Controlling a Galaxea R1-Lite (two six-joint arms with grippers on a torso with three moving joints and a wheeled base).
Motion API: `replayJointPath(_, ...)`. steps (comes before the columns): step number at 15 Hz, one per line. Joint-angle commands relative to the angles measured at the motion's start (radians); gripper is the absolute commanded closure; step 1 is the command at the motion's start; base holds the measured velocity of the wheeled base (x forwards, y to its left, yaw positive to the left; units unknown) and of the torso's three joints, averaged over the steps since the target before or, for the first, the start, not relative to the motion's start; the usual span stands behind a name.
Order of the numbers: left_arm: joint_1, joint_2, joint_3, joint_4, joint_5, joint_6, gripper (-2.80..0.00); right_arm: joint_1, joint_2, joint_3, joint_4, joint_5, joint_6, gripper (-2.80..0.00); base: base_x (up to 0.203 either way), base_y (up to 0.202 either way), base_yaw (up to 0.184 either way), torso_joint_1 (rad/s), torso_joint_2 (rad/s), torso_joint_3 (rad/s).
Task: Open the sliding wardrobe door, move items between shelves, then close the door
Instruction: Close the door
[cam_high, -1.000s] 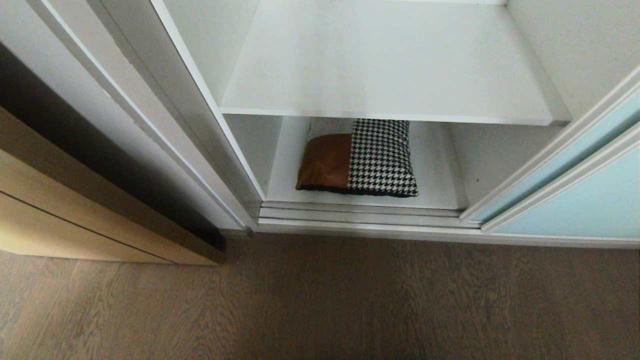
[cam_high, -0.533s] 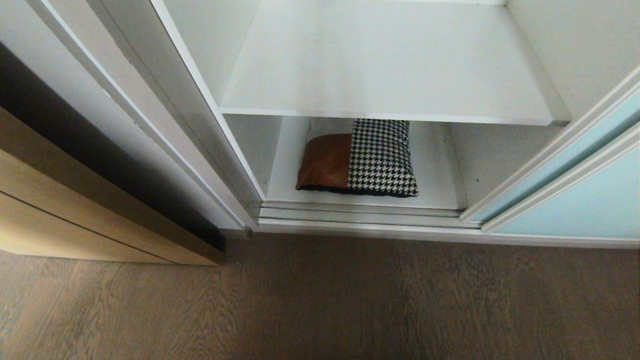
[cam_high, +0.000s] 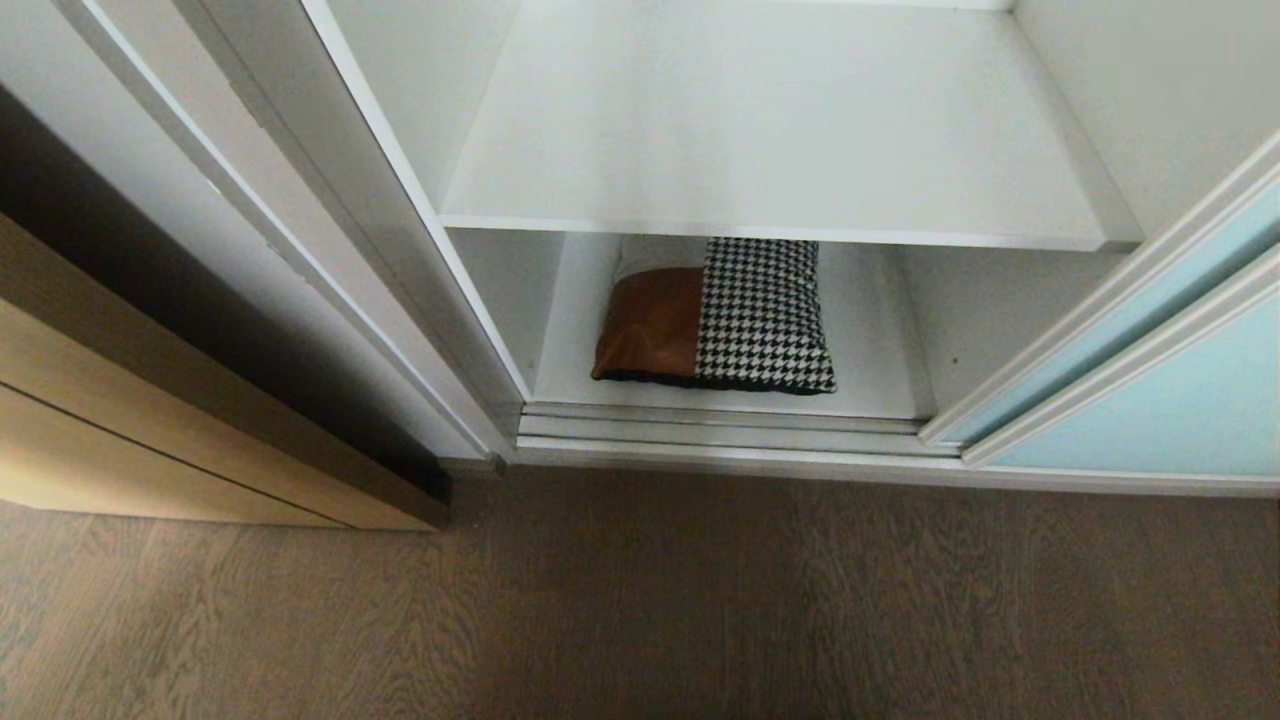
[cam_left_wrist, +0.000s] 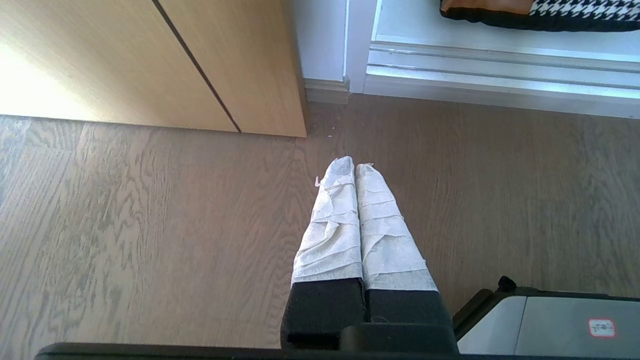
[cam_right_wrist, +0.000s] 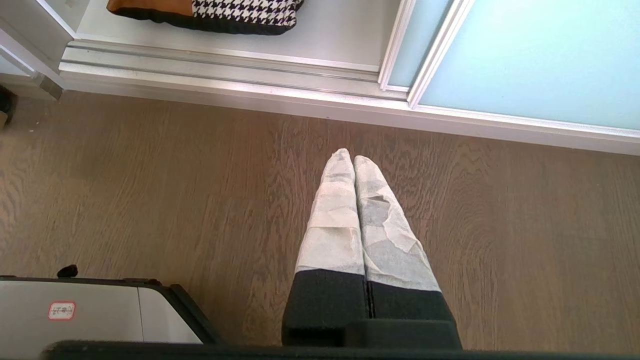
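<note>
The sliding wardrobe door (cam_high: 1180, 400), pale aqua glass in a silver-white frame, stands slid to the right, leaving the compartment open. A patchwork cushion of rust-brown and houndstooth with a black edge (cam_high: 715, 318) lies on the bottom shelf (cam_high: 870, 380), under a bare white upper shelf (cam_high: 770, 130). Neither arm shows in the head view. My left gripper (cam_left_wrist: 354, 165) hangs shut and empty over the wooden floor, short of the wardrobe's track. My right gripper (cam_right_wrist: 352, 156) hangs the same way, shut and empty, in front of the aqua door (cam_right_wrist: 525, 55).
A tan wooden panel (cam_high: 150, 420) stands at the left beside the wardrobe's white side wall (cam_high: 300, 230). The metal floor track (cam_high: 720, 440) runs along the wardrobe's front. Part of my grey base (cam_left_wrist: 550, 325) shows beside each gripper.
</note>
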Motion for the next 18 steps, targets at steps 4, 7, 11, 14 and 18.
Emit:
replayJointPath(4, 0.001, 0.002, 0.000, 0.001, 0.000, 0.000, 0.00, 0.000, -0.001, 0.000, -0.001, 0.000, 0.000, 0.00, 0.000, 0.000, 0.000, 0.000, 0.00, 0.000)
replayJointPath(7, 0.001, 0.002, 0.000, 0.002, 0.000, 0.000, 0.00, 0.000, -0.001, 0.000, -0.001, 0.000, 0.000, 0.00, 0.000, 0.000, 0.000, 0.000, 0.00, 0.000)
replayJointPath(11, 0.001, 0.002, 0.000, 0.001, 0.000, -0.002, 0.00, 0.000, -0.001, 0.000, -0.001, 0.000, 0.000, 0.00, 0.000, 0.000, 0.000, 0.000, 0.00, 0.000)
replayJointPath(14, 0.001, 0.002, 0.000, 0.001, 0.000, -0.002, 0.00, 0.000, -0.001, 0.000, -0.001, 0.000, 0.000, 0.00, 0.000, 0.000, 0.000, 0.000, 0.00, 0.000)
replayJointPath(18, -0.001, 0.002, 0.000, 0.001, 0.000, -0.002, 0.00, 0.000, -0.001, 0.000, -0.001, 0.000, 0.000, 0.00, 0.000, 0.000, 0.000, 0.000, 0.00, 0.000)
